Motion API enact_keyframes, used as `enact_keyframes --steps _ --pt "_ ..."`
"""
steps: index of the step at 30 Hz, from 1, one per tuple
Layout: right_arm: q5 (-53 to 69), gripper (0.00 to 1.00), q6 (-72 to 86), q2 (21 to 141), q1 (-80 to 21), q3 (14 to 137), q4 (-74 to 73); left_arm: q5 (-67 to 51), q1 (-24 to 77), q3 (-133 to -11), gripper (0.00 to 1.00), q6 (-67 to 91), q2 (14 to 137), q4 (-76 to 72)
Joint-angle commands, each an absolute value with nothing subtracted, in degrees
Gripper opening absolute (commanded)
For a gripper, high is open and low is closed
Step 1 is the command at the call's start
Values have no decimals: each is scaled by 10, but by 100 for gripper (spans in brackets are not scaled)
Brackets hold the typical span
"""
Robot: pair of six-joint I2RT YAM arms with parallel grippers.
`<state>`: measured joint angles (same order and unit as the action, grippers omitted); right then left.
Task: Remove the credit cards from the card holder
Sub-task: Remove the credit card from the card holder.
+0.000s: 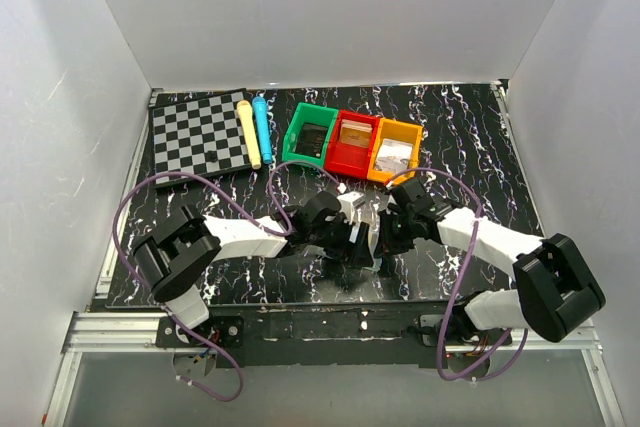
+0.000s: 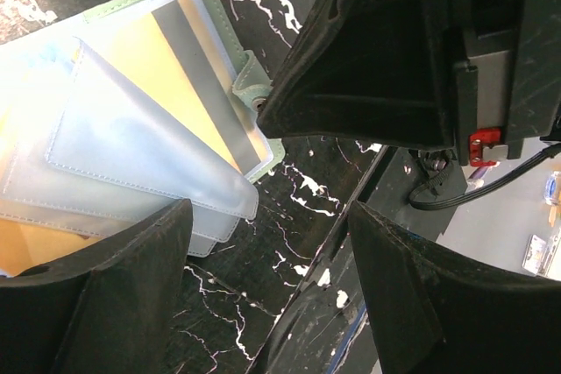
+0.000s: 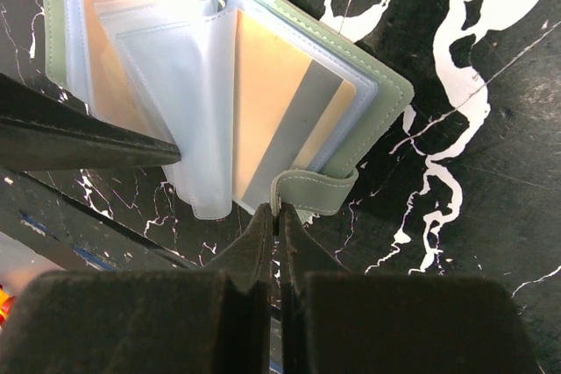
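Right gripper (image 3: 279,214) — closed, perhaps against card holder (image 3: 379,85)

The top view sits high above and behind the arms, looking down on the whole desk (image 1: 480,147) from afar, with the arm bases at its bottom edge. The left wrist view looks down past the left end effector (image 2: 267,216), very close to the card holder (image 2: 131,137). The right wrist view looks over the right end effector (image 3: 276,216), equally close. Both wrist views share one edge of the card holder — seen from opposite sides.
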<state>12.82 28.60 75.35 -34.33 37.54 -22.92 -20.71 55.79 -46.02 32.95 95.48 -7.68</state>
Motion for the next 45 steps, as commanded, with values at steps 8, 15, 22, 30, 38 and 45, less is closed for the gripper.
enact_keyframes --steps 8,15,22,30,38,45 --pt "128 1 294 722 -333 353 -222 -229 570 -502 71 309 977 -66" --pt "127 1 296 715 -328 347 -225 -239 576 -519 71 304 995 -61" --pt "127 1 297 714 -321 340 -227 -250 581 -541 71 297 1011 -58" --pt "127 1 301 708 -316 334 -227 -266 593 -567 71 290 1027 -58" --pt "127 1 303 705 -313 324 -221 -262 599 -564 72 285 995 -67" --pt "129 1 303 708 -311 323 -217 -201 599 -530 75 284 882 -54"
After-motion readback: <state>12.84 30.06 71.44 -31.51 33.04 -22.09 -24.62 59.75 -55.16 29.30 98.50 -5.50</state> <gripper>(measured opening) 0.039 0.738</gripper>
